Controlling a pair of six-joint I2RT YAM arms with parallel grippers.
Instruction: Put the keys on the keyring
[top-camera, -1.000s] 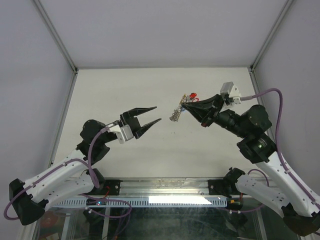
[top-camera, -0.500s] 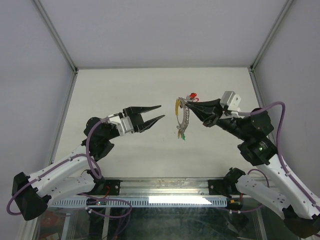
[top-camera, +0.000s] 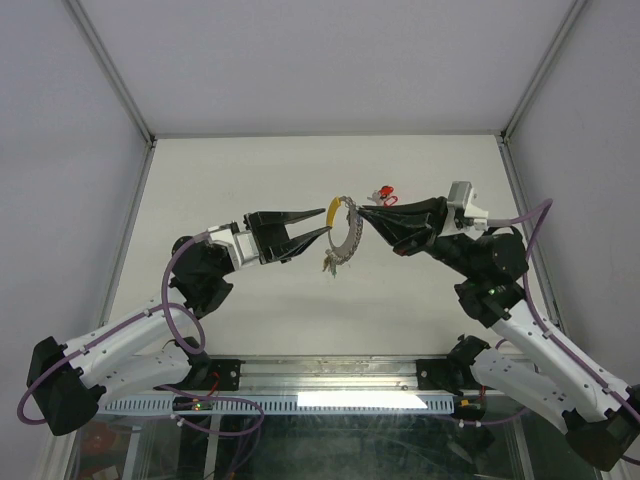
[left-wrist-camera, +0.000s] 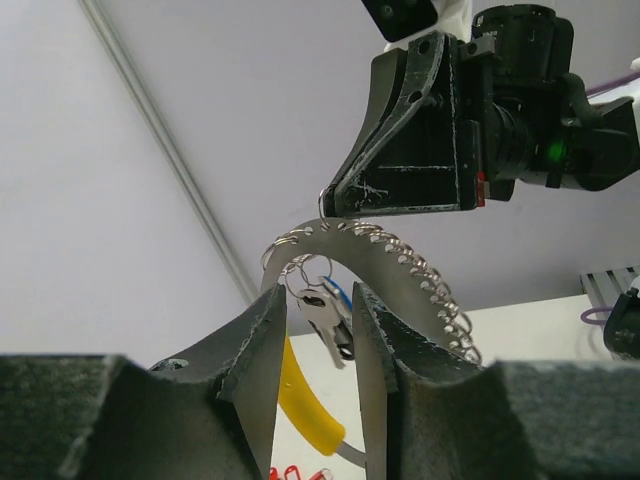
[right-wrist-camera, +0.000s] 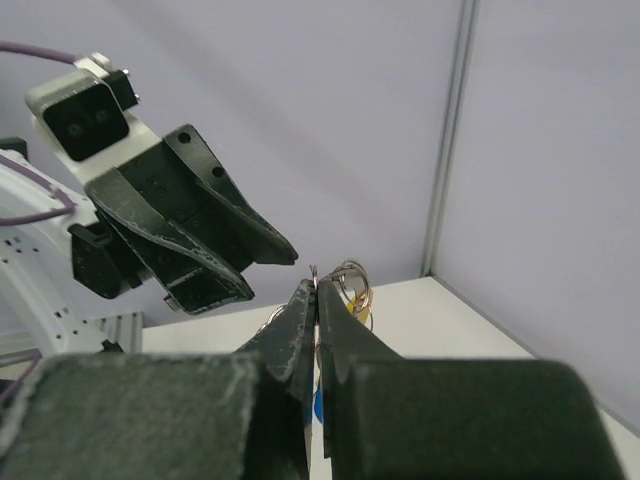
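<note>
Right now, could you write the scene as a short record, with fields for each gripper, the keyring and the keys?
right gripper: shut on the keyring, holding it up over the table
left gripper: open, tips at the ring's yellow arc
hanging keys: small bunch at the ring's lower end
red-tagged key: lies loose on the table, off the ring

My bench (top-camera: 230, 180) is a pale cream surface, boxed in on three sides by plain grey-white walls (top-camera: 320, 60). Grey metal posts (top-camera: 110, 68) run up from its far corners. Along the near edge by me, a bright strip of light (top-camera: 355, 400) glints under a glassy panel
</note>
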